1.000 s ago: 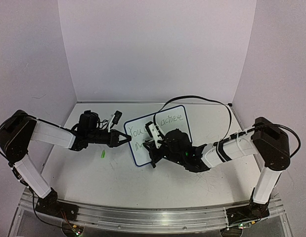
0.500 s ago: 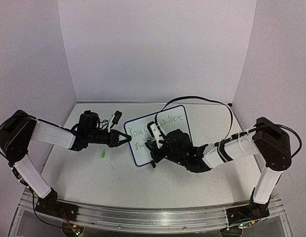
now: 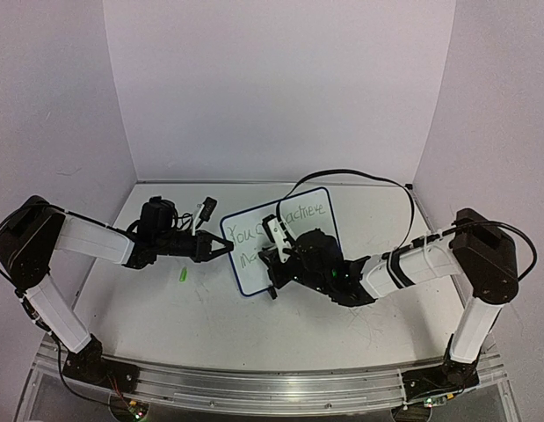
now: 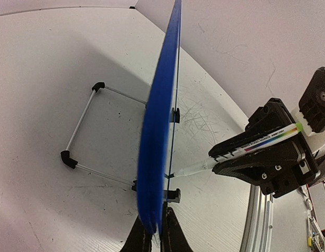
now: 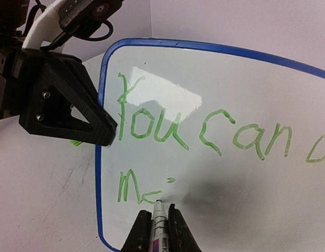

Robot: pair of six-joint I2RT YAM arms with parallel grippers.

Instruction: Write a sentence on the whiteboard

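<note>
Our right gripper (image 5: pixel 154 233) is pinched narrow on a marker (image 5: pixel 159 218). The barrel stands between the two fingertips in the right wrist view, and its tip touches the whiteboard (image 5: pixel 230 173) low on the face, just right of the first green strokes of the lower line. From the left wrist view we see the same marker from the side, a white barrel with a rainbow strip and a green end, its point meeting the board's front. Of the sentence (image 5: pixel 151 126) we can read "You can" and the start of a further word in the upper line. Below it there is only an "m" and a partial letter. Our left gripper (image 4: pixel 156 239) is closed tight on the board's near edge, one finger on each face. In the right wrist view its black triangular finger lies on the blue rim beside the "Y". The board stands steeply on a thin wire stand (image 4: pixel 81 123) with black corner pieces that rests on the scuffed white table (image 3: pixel 210 321). In the top view the board sits mid-table between our two arms, turned at an angle. A small green object (image 3: pixel 182 275) lies on the table just left of it, under the left arm. A black cable (image 3: pixel 351 174) arcs above the right arm.
</note>
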